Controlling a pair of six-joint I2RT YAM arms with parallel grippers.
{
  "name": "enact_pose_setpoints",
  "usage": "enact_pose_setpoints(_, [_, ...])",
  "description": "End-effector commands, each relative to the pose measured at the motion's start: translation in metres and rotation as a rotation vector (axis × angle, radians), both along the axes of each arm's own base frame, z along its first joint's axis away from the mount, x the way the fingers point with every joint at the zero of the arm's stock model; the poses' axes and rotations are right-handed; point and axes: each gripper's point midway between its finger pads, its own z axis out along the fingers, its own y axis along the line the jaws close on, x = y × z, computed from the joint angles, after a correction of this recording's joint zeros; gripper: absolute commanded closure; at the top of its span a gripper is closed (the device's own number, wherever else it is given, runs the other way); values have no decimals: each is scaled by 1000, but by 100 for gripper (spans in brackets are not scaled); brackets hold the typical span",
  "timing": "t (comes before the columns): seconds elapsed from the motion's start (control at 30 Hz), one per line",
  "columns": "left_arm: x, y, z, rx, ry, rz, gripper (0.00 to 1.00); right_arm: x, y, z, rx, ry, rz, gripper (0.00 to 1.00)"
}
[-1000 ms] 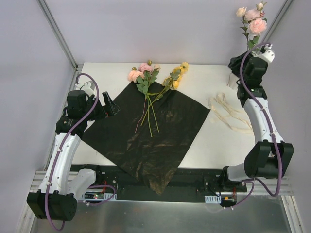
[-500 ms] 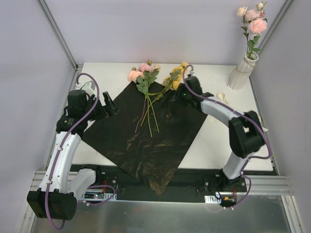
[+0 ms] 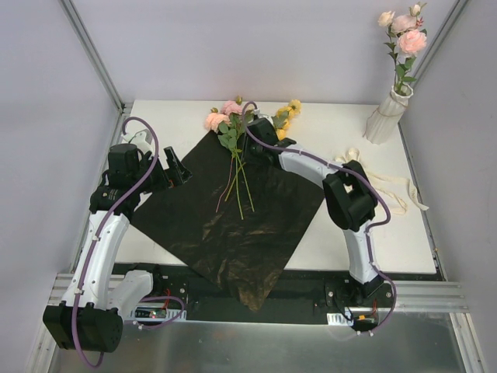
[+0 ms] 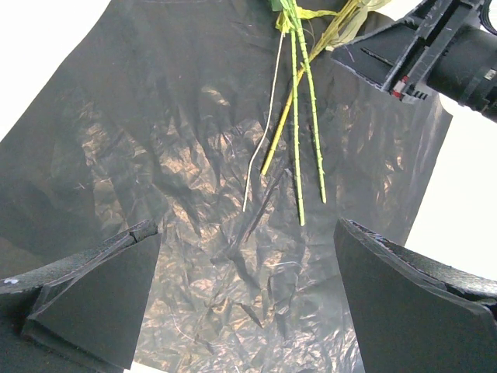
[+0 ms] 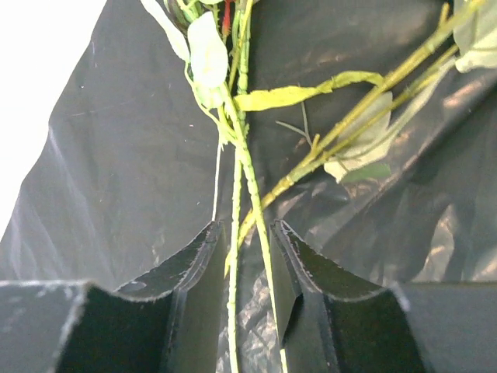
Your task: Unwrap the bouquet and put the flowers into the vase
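One black sheet (image 3: 248, 225) is being shown spread flat, with two clusters of loose flowers lying across its far corner: one pink cluster (image 3: 225, 116), one yellow cluster (image 3: 286, 115). One white vase (image 3: 384, 120), well right of the sheet, is holding one pink spray (image 3: 405, 35). One cream ribbon (image 3: 388, 186) is lying off the sheet's right edge. Only the right wrist view is showing two green stems (image 5: 247, 179) being straddled by the right gripper (image 5: 245, 229); whether they are pinched cannot be told. The left gripper (image 4: 245, 233) is being held spread wide above the sheet, empty.

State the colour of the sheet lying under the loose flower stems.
Black sheet, crinkled and shiny; left wrist view shows it best.
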Motion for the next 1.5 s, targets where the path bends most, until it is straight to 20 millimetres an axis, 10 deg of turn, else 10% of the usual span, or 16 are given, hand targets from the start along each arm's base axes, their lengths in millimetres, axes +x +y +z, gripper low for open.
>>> enact_pose_setpoints(0.0, [2,-6,13,-6,-56,-26,1,17,9,5,-61,-78,27,65])
enact_pose_setpoints(1.17, [2,-6,13,-7,-55,-29,1,26,34,-41,-186,-92,154,74])
enact_pose_setpoints(1.47, [2,-6,14,-7,-58,-28,1,26,38,-12,-170,-191,184,100])
